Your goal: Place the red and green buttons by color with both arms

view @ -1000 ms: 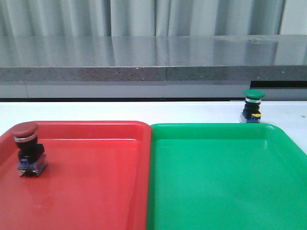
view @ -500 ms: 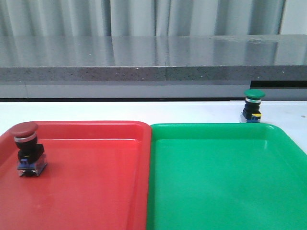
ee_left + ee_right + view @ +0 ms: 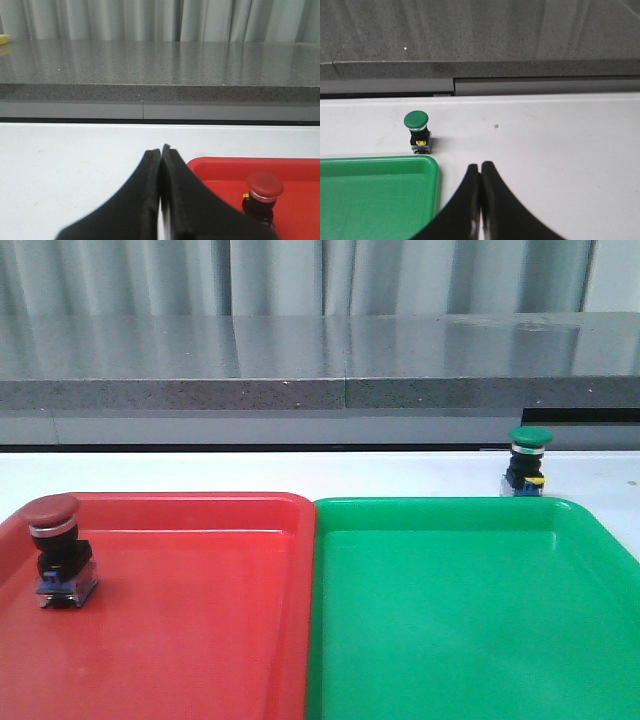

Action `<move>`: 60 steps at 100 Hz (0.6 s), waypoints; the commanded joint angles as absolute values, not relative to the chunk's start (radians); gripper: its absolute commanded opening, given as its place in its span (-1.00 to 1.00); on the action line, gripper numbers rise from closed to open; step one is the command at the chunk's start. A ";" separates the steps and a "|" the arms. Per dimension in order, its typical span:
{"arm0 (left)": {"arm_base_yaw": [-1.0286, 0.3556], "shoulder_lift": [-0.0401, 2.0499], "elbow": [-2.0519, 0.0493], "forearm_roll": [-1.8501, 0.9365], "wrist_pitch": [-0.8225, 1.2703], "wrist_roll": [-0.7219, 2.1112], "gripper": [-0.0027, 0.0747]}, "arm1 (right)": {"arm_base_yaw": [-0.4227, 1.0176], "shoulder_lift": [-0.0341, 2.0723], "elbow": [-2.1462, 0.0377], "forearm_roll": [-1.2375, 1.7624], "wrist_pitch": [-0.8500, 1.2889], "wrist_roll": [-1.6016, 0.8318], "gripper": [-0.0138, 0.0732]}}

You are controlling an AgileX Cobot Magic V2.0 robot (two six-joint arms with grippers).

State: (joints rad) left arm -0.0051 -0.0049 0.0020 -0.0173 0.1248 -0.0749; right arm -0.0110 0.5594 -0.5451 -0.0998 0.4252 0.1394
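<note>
Left pincer (image 3: 161, 150), right pincer (image 3: 480, 166): black, curved, tapered.

The green button (image 3: 528, 462) stood alone at right of centre on the white tabletop (image 3: 250, 472), just behind the green tray (image 3: 470, 610) rim (open room above). The red button (image 3: 57, 550) blocked the red tray (image 3: 200, 620) at lower left.

Readable text: none in any view.
Red button (image 3: 52, 550): no legible marking on its cap or body.
Green button (image 3: 527, 461): yellow patch on body, too small to read.
</note>
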 commanded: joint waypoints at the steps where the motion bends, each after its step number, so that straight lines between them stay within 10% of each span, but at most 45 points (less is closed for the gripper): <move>1: -0.004 -0.037 0.014 -0.025 0.049 -0.083 -0.98 | -0.015 0.657 -0.606 -0.100 0.322 0.136 -0.83; 60: -0.004 -0.037 0.014 -0.025 0.049 -0.083 -0.98 | 0.080 1.238 -1.015 -0.040 0.541 0.136 -0.70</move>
